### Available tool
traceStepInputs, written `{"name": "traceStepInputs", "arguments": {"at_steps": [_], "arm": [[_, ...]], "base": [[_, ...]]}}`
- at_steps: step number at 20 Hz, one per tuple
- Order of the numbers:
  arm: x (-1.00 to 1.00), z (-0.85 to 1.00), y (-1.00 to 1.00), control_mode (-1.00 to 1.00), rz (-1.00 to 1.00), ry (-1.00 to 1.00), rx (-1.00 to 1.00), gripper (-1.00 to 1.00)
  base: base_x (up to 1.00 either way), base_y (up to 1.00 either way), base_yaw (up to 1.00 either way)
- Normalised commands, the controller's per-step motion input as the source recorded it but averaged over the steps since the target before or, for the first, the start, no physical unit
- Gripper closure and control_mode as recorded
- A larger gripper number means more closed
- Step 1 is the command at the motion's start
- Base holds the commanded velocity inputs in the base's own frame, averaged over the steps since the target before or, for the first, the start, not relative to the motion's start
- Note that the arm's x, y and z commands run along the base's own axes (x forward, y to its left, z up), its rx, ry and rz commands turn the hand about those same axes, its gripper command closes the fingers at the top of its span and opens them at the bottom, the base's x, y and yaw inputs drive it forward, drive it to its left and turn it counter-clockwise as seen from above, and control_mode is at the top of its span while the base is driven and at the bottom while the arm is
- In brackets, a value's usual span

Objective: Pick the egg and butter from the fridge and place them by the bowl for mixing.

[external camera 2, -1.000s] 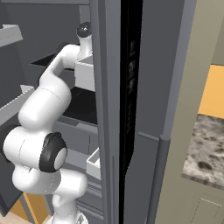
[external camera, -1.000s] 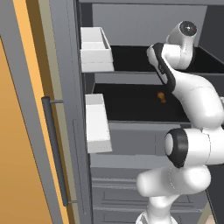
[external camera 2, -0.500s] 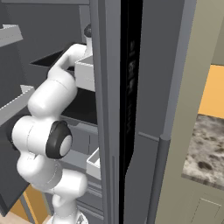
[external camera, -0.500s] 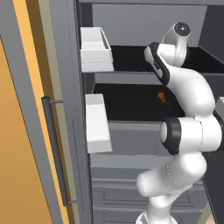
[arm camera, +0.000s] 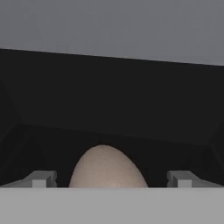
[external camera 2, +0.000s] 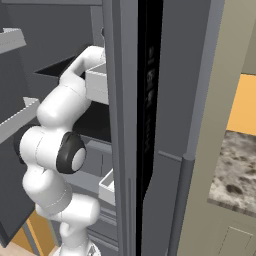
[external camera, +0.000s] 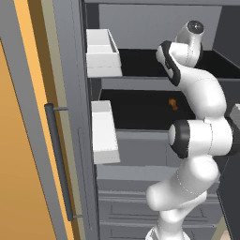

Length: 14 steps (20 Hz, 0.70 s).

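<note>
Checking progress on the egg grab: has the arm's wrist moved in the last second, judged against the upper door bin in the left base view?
Yes. The arm's wrist has shifted left toward the upper door bin and sits deeper over the fridge's top shelf.

Arm [external camera: 197, 98] reaching deeper onto the fridge's [external camera: 140, 47] upper shelf over the last second, elbow folding higher and leftward, wrist tipping further in toward the shelf, hand itself apparently hidden behind the arm in both base views
</note>
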Motion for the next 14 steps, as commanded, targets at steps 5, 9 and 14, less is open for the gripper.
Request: {"name": "traceStepInputs", "arguments": {"at_steps": [5,9,14], "arm": [[0.02,-0.26,0.00,-1.00,-0.01,0.05,0.02,-1.00],[0.02,-0.34,0.00,-1.00,0.00,0.00,0.06,-1.00],[0.09,-0.41,0.00,-1.00,0.00,0.00,0.09,-1.00]], "base": [[0.00,0.00,0.00],[0.00,0.00,0.00],[0.00,0.00,0.00]]}}
